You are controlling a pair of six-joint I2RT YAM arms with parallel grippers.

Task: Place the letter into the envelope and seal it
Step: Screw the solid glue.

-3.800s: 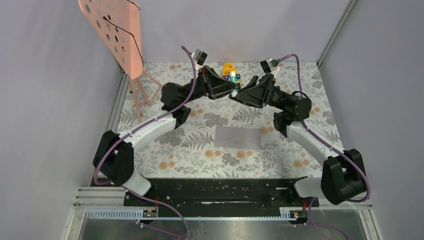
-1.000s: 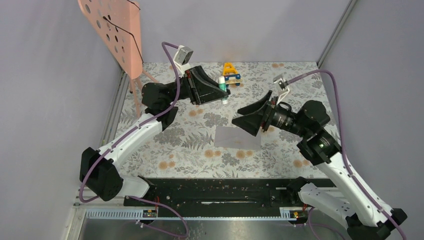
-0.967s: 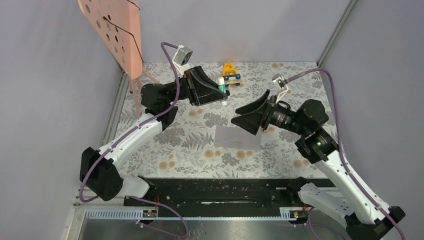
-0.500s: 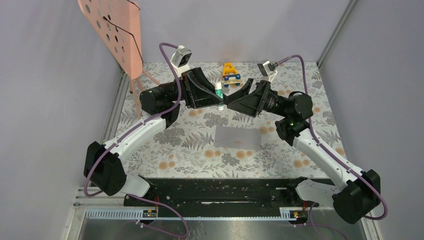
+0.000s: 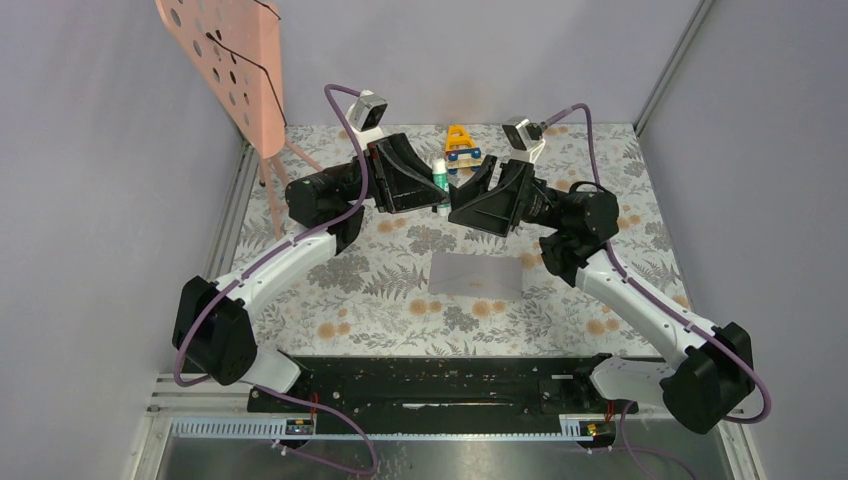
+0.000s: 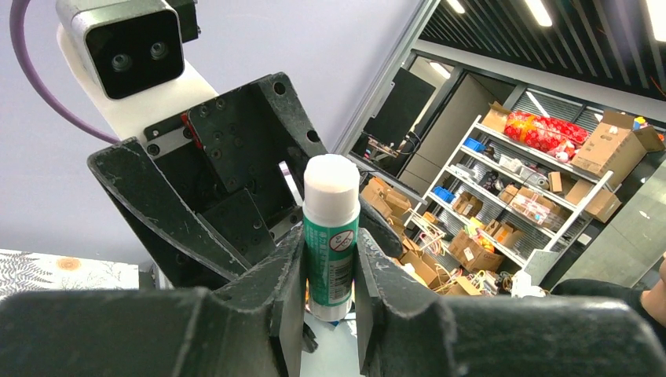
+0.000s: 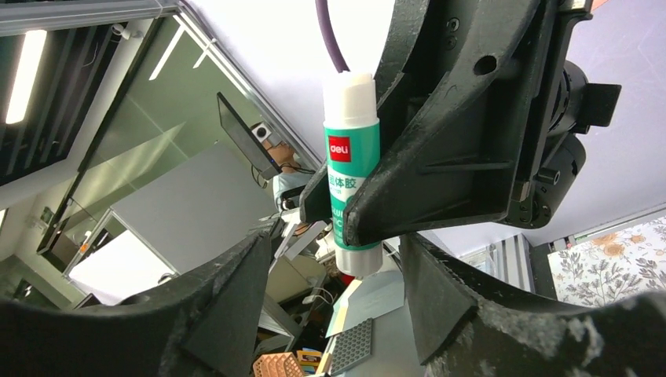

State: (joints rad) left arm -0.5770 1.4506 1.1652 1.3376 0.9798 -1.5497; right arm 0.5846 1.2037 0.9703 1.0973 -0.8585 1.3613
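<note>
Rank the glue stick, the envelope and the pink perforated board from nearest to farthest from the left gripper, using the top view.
1. The glue stick, clamped in the left gripper jaws.
2. The envelope, lying flat on the near side, slightly right.
3. The pink perforated board, standing at the far-left corner.

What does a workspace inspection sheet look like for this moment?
Surface: floral-print table.
Job's things: envelope flat at centre, untouched; no separate letter seen.
Clutter: yellow toy at the far edge.
Hands: left hand shut on glue stick; right hand open, jaws either side of the stick, not touching.
Cables: purple cables looped above both wrists.
Surroundings: grey walls; pink perforated stand far left.
</note>
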